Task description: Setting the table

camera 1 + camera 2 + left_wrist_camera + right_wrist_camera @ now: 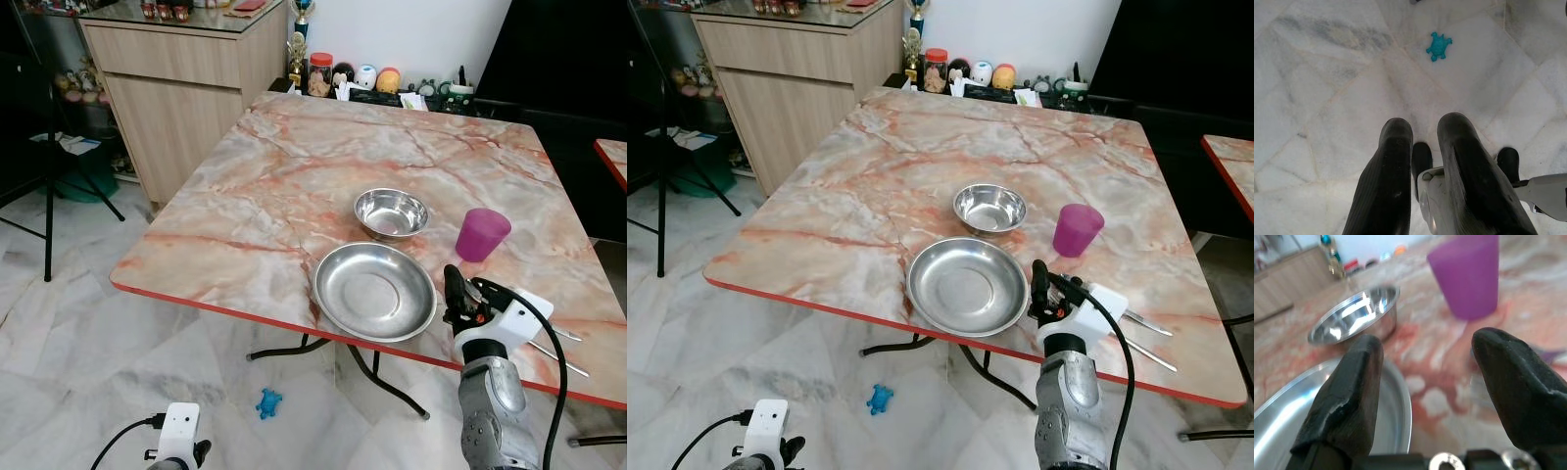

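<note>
On the marble table [245, 196], a wide steel plate [374, 291] lies near the front edge. A small steel bowl [391, 212] sits just behind it. To the right stands a purple cup [482, 234]. Two pieces of cutlery [556, 341] lie at the front right. My right gripper [454, 289] hovers open at the plate's right rim, pointing toward the cup [1466, 276] and bowl [1354, 316], with nothing between its fingers. My left gripper [1422, 139] hangs idle low over the floor, its fingers close together.
A wooden cabinet [186, 88] stands at the back left. Jars and figurines [362, 78] line the table's far edge. A blue toy [268, 402] lies on the marble floor under the table's front. A black stand [47, 196] is at the left, and another table's edge [612, 157] at the right.
</note>
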Tool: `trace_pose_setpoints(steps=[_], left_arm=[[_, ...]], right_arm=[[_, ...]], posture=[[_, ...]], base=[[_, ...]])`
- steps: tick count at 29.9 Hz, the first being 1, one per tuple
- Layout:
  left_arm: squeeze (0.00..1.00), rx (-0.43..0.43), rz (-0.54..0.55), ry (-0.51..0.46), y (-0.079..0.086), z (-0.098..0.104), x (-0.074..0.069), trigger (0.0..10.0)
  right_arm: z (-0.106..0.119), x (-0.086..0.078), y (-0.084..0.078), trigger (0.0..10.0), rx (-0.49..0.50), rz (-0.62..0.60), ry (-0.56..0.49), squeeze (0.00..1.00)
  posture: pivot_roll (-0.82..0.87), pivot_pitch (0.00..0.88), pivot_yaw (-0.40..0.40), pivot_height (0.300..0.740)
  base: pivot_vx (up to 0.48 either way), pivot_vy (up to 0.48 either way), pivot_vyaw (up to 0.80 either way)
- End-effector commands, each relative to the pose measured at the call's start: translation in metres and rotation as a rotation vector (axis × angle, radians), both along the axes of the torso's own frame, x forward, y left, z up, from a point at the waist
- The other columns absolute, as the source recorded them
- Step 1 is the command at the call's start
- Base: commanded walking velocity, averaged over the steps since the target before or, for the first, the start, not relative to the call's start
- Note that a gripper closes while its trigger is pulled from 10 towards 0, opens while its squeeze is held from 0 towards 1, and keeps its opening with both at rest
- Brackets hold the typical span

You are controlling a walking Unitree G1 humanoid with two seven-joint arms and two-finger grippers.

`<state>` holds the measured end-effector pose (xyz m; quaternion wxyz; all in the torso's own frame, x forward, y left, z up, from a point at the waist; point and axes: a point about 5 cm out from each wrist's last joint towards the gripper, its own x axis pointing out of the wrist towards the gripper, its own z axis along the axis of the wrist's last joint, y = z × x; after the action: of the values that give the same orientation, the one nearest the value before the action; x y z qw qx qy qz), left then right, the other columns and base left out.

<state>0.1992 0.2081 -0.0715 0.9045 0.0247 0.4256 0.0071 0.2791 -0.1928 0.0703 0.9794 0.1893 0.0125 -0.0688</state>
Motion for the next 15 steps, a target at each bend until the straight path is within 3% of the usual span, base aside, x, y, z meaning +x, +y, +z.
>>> trace_pose_setpoints(steps=[1,5,15], left_arm=[[0.00,-0.002,0.002,0.005,0.000,-0.001,-0.001,10.0],[0.00,-0.002,0.001,0.005,-0.001,-0.001,-0.002,10.0],[0.00,0.001,0.002,0.006,0.000,-0.001,-0.002,10.0]], right_arm=[[0.001,-0.002,-0.001,10.0,0.012,0.022,0.022,0.00],[-0.004,-0.002,-0.002,10.0,0.034,0.034,0.088,0.00],[-0.008,-0.002,0.008,10.0,0.065,0.106,0.128,0.00]], posture=[[0.09,0.000,-0.065,0.740],[0.09,0.000,-0.066,0.740],[0.09,0.000,-0.066,0.740]], base=[[0.000,0.000,0.00],[0.000,0.000,0.00],[0.000,0.000,0.00]])
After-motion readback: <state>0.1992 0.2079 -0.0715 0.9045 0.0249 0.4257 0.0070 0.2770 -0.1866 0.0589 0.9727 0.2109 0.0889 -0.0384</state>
